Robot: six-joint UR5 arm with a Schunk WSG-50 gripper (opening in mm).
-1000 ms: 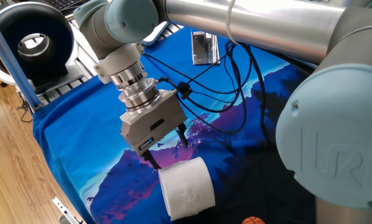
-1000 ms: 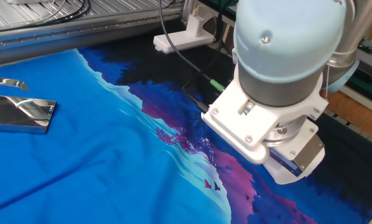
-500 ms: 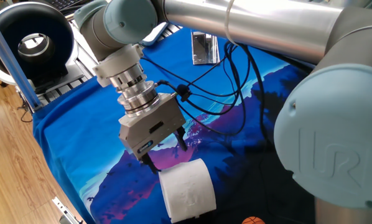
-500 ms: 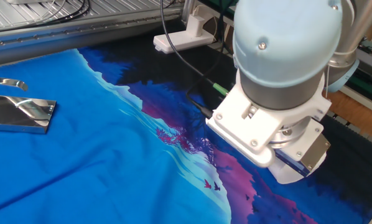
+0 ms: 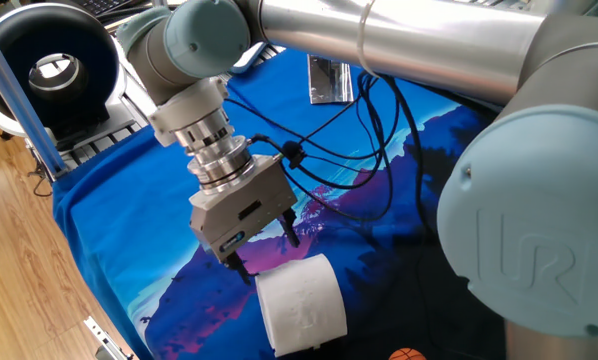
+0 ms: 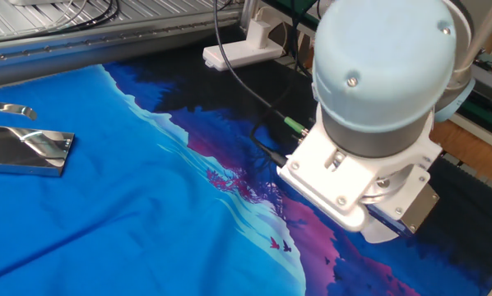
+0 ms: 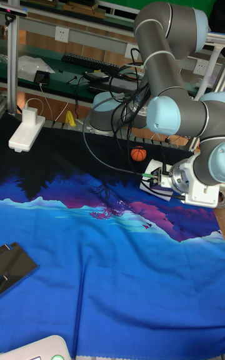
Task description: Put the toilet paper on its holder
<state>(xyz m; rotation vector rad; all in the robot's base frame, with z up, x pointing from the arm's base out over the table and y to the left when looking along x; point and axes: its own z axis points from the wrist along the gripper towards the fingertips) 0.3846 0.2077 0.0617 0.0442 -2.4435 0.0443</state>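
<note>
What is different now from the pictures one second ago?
The pincer has moved slightly sideways, its fingers open just above the roll, nothing held yet. The toilet paper and the holder lie where they were.

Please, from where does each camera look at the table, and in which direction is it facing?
One fixed view: high beside the arm's base, looking down along the arm at the hand above the toilet paper; holder far behind.
The other fixed view: high over the cloth, close behind the wrist, which hides the roll; holder at left.
Tall fixed view: across the table, facing the whole arm and back shelves.
Shared: blue cloth, arm, holder.
</note>
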